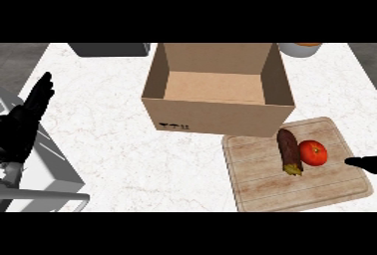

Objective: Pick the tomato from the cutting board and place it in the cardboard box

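A red tomato (313, 152) lies on the wooden cutting board (294, 187) at the right, touching a dark eggplant (288, 151) on its left. The open cardboard box (219, 117) stands just behind the board, its inside bare. Only a black fingertip of my right hand (362, 162) shows at the right edge, a short way right of the tomato; the rest is out of view. My left hand (28, 117) rests at the left edge with straight fingers pointing up, holding nothing.
A grey object (110, 49) sits at the back left of the white marble counter (125, 149), and a white bowl with something orange (300, 49) is at the back right. A grey block (40, 187) occupies the lower left corner.
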